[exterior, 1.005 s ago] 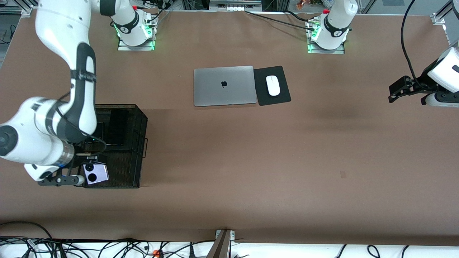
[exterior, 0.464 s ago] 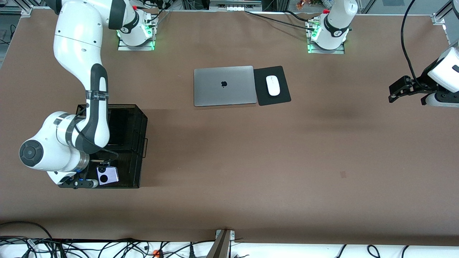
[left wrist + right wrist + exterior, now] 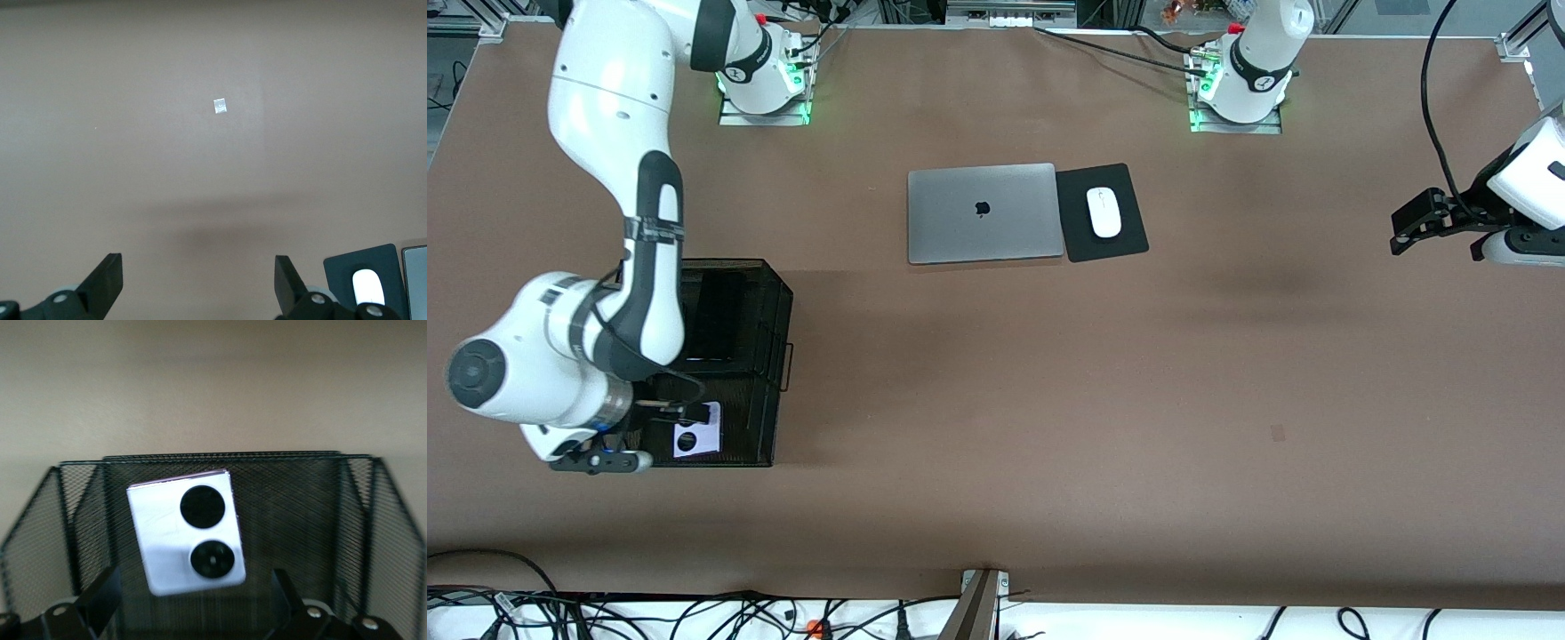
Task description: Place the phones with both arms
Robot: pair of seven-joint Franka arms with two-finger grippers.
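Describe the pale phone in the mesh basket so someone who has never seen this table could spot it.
Find the black mesh basket at the right arm's end of the table. In its compartment nearest the front camera lies the lavender-white phone, small and squarish. Its pale colour and two black circles set it apart from the dark slab in the basket.

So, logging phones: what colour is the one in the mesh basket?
Lavender-white phone, two black circles; right wrist view.

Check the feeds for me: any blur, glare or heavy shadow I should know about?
Right wrist view: lavender-white phone and black mesh basket look soft, slightly blurred. Left wrist view: a broad soft shadow lies on the bare table. Front view: sharp, with dim bands across the tabletop.
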